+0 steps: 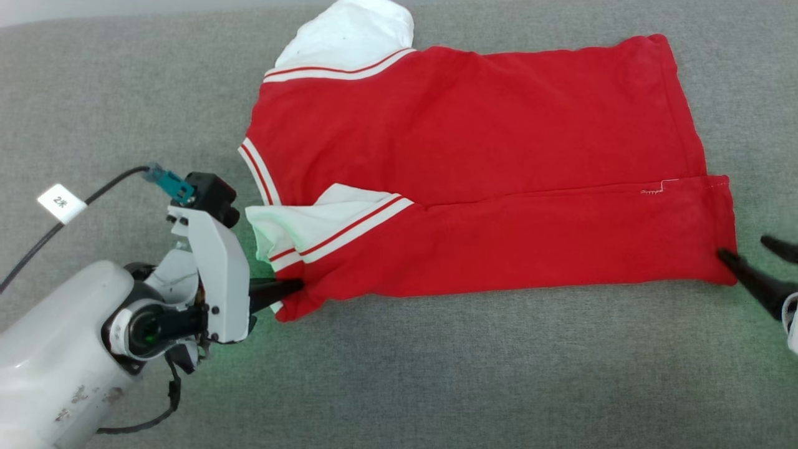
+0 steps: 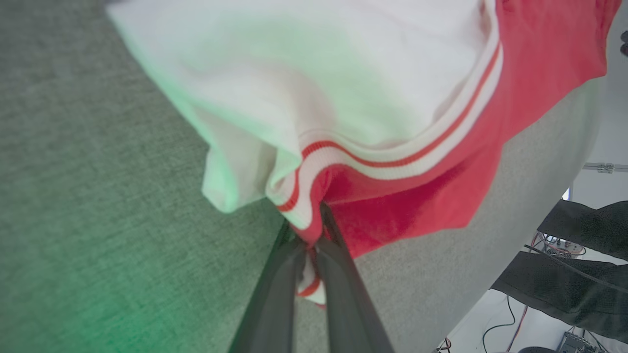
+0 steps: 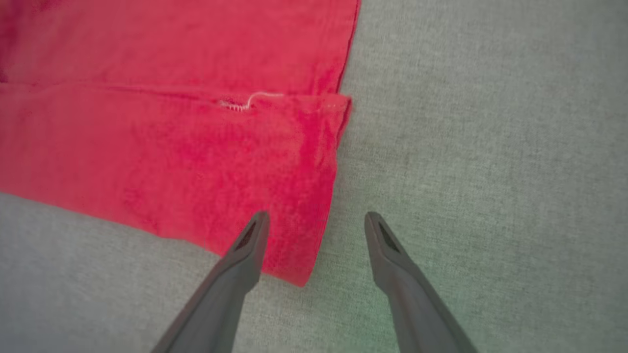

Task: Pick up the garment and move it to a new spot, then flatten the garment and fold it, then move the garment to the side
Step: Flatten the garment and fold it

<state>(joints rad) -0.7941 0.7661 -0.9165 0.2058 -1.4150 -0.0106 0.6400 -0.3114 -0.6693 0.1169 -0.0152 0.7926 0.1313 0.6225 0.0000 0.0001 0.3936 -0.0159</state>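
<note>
Left end effector (image 2: 308, 229) is shut tight on a bunch of striped trim and red cloth at the garment's near shoulder corner, just below its near sleeve. Right end effector (image 3: 316, 218), fingers spread wide, sits at the garment's near hem corner. One finger is over red cloth and the other over bare surface, with the corner between them. Whether they touch the cloth cannot be told.

A grey fabric-covered tabletop (image 1: 436, 374) carries everything. The garment (image 1: 474, 143), a red T-shirt, lies across its middle, neck end toward the robot's left and hem toward its right. Its near long edge is folded up over the body, making a straight line along its length. The far sleeve (image 1: 349, 34), white, sticks out from the garment's far shoulder. The near sleeve (image 1: 293, 218), white with red-and-white striped trim, lies folded onto the body beside the neck. A small loose thread (image 1: 658, 186) curls on the folded edge near the hem.

The cloth looks light, soft and limp, so it would likely sag and wrinkle between holds. Pinching both near corners and keeping that edge taut seems the best hold. The doubled, trimmed edges should slip least.
</note>
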